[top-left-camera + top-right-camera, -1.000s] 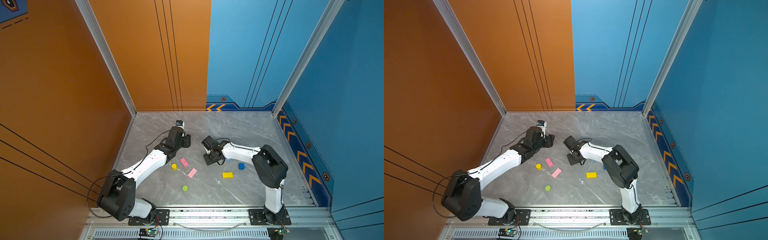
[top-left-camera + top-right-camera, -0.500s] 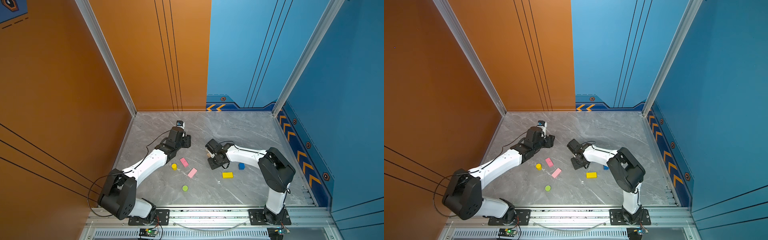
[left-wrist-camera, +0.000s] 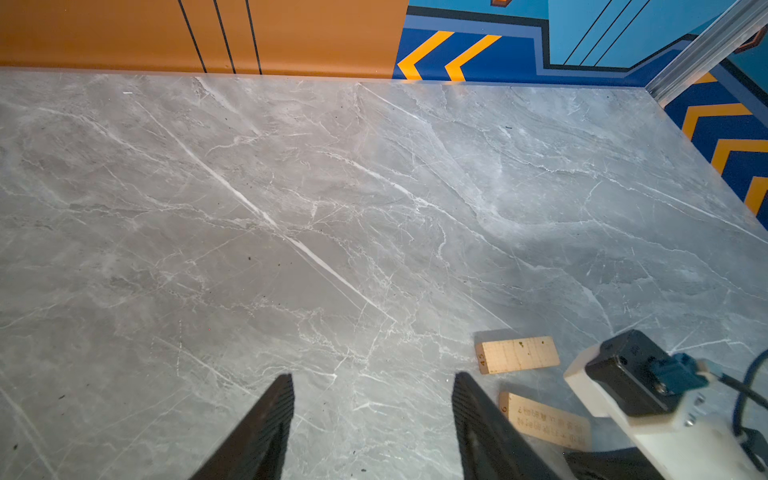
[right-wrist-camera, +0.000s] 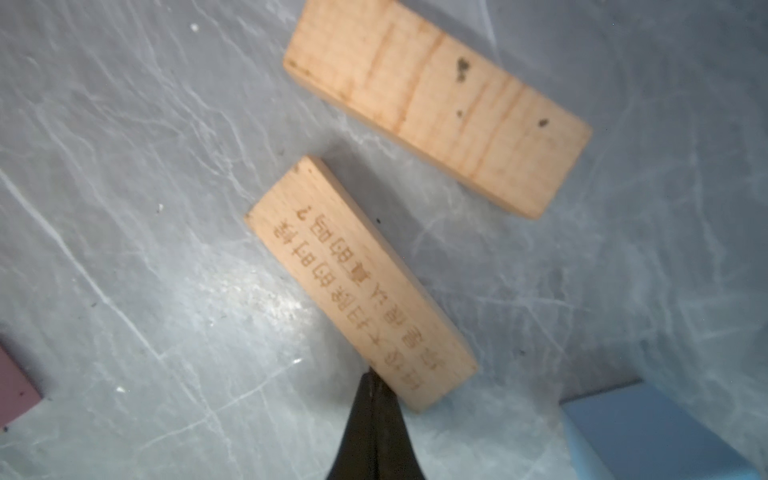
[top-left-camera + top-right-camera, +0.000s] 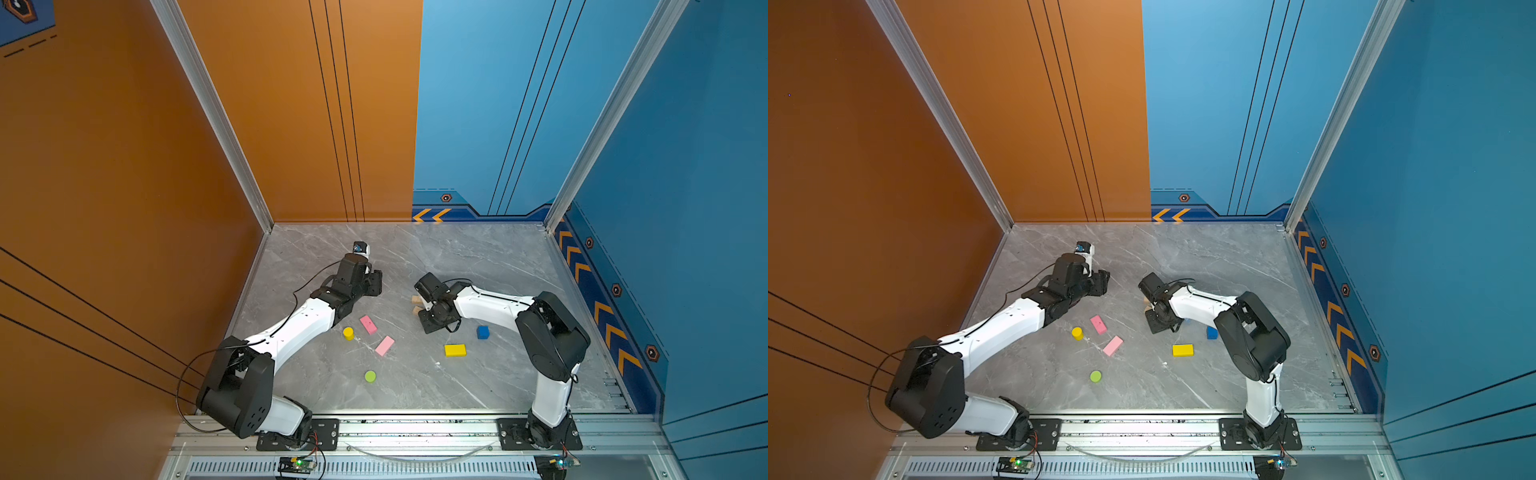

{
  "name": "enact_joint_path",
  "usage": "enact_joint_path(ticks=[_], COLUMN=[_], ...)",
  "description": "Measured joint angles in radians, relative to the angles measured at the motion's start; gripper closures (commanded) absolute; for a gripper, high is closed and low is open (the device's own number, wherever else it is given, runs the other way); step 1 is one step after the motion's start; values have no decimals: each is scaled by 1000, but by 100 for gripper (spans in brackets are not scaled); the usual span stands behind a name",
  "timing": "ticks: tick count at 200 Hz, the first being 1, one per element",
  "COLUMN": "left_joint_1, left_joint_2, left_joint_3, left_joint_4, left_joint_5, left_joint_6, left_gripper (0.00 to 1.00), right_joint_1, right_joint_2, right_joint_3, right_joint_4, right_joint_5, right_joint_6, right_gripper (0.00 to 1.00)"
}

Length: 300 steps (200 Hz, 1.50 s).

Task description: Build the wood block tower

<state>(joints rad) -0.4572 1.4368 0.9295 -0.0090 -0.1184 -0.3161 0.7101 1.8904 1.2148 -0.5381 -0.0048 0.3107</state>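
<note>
Item: engraved tan plank (image 4: 359, 286), flat on surface (image 4: 124, 208), askew beside plain plank (image 4: 440, 104), apart. Right hand (image 4: 372, 386): closed, tip at its edge. Left hand (image 3: 372, 376): open, empty. Advice: nudge gently until planks lie parallel.

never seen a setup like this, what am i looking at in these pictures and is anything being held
Two white-and-black robot arms stand at the near edge of a grey marble table, each ending in a two-fingered gripper. Two pictures look down on the whole scene, nearly alike; two more come from a camera on each wrist. Lying loose, nothing stacked: a yellow cylinder, two pink bars, a yellow brick, a dark-blue cube, a lime-green cylinder, two tan planks lying apart, and a light-blue cube beside them. The left gripper is open and empty. The right gripper is shut, its tip at the printed plank's edge, holding nothing.
</note>
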Motion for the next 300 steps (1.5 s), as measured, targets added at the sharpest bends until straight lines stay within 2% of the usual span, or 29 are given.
enact_joint_path(ticks=[116, 135, 167, 206, 234, 251, 275, 300], left_joint_1=[0, 0, 0, -27, -66, -81, -100, -119], left_joint_2=[14, 16, 28, 72, 135, 182, 247, 306], left_joint_3=[0, 0, 19, 35, 35, 35, 48, 66], left_joint_4=[0, 0, -27, -47, -64, -66, -68, -66], left_joint_5=[9, 26, 94, 218, 279, 317, 356, 375], left_joint_6=[0, -8, -22, -58, -109, -139, -176, -203], left_gripper=[39, 46, 67, 85, 96, 100, 100, 100], right_joint_1=[-38, -38, -38, -43, -85, -129, -183, -211], right_joint_2=[58, 58, 35, -135, -232, -232, -204, -158], right_joint_3=[75, 76, 55, -18, -39, -57, -89, -96], right_joint_4=[8, 8, 6, -8, 10, 34, 63, 103], right_joint_5=[-18, -19, -35, -55, -71, -79, -104, -130], right_joint_6=[-8, -8, -8, -8, -8, -8, -6, 0], right_gripper=[100, 100, 99, 96, 93, 95, 100, 100])
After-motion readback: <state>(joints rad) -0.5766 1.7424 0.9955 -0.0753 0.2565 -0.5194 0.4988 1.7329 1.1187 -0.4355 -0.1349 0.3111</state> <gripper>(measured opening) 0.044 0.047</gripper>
